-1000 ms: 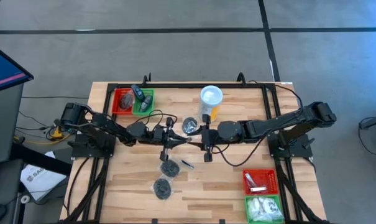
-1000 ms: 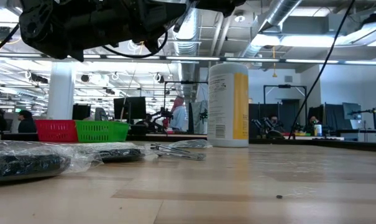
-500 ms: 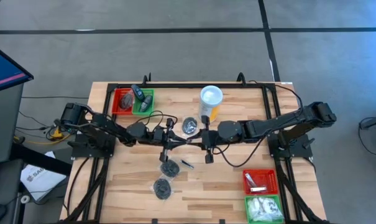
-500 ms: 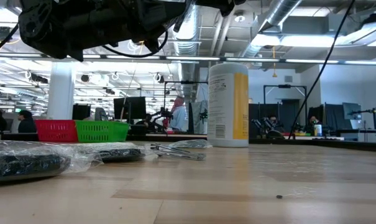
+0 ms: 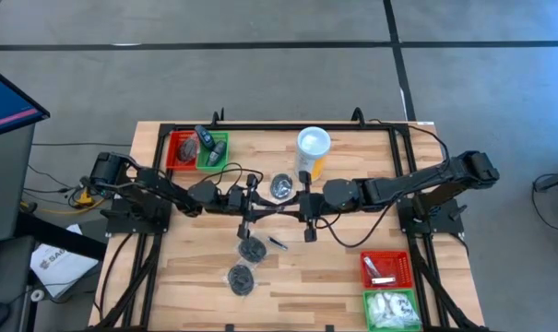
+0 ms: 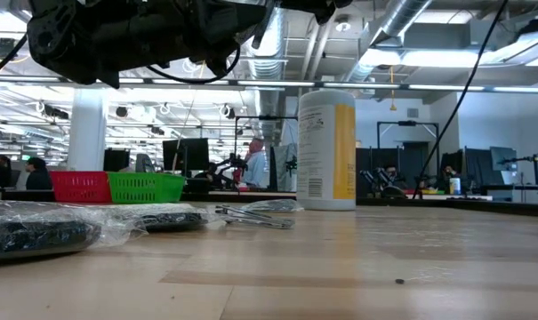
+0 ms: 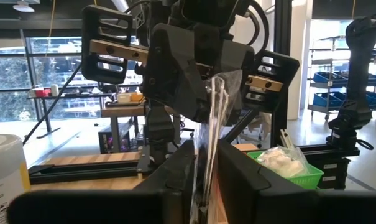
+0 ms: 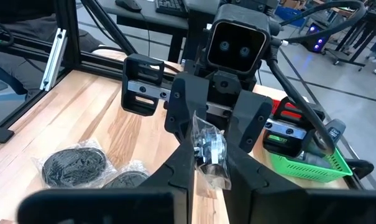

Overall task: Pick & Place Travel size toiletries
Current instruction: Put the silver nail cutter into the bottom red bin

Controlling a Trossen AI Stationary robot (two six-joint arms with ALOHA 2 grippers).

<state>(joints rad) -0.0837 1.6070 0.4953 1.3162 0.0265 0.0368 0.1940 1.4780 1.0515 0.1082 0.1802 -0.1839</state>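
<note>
The right (image 5: pixel 294 207) hand clamps one clear-wrapped packet (image 8: pixel 210 151) above the table (image 5: pixel 343 254) as the left hand lets it go

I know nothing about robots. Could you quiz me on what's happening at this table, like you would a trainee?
1. True or false: the tall yellow plastic canister with a white lid stands upright.
2. Where do the left end effector and the right end effector meet? A) above mid-table B) above the canister C) behind the robot
3. What is the right end effector pinching?
Key: 1 true. 2 A. 3 a small clear-wrapped packet.
</note>
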